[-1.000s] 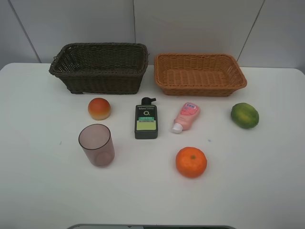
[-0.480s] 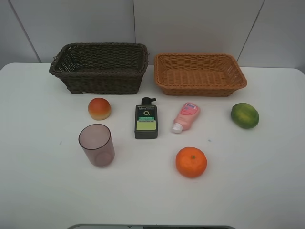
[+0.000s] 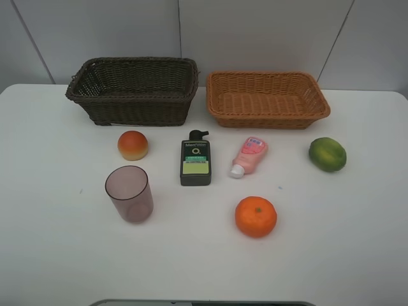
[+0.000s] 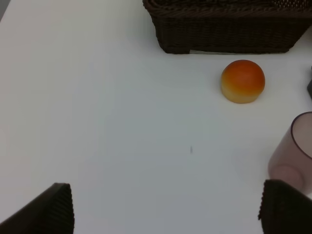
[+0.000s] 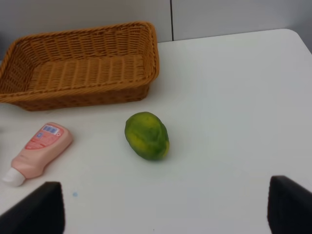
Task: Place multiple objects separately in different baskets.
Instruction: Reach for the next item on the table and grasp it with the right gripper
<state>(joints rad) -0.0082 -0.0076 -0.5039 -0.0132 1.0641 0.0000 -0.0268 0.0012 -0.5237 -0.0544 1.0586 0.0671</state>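
Observation:
On the white table lie an orange (image 3: 255, 217), a green round fruit (image 3: 327, 154) (image 5: 146, 135), a red-orange peach-like fruit (image 3: 132, 145) (image 4: 243, 81), an upright mauve cup (image 3: 129, 193) (image 4: 295, 148), a black bottle (image 3: 195, 159) and a pink tube (image 3: 248, 155) (image 5: 38, 151). The dark brown basket (image 3: 134, 90) (image 4: 229, 29) and the tan basket (image 3: 266, 99) (image 5: 78, 66) stand at the back, both empty. Neither arm shows in the high view. My left gripper (image 4: 165, 207) and right gripper (image 5: 163, 207) are open, empty, with fingertips wide apart above the table.
A white wall rises behind the baskets. The table's right edge (image 5: 300, 41) runs beyond the green fruit. A grey strip (image 3: 204, 302) lies along the table's front edge.

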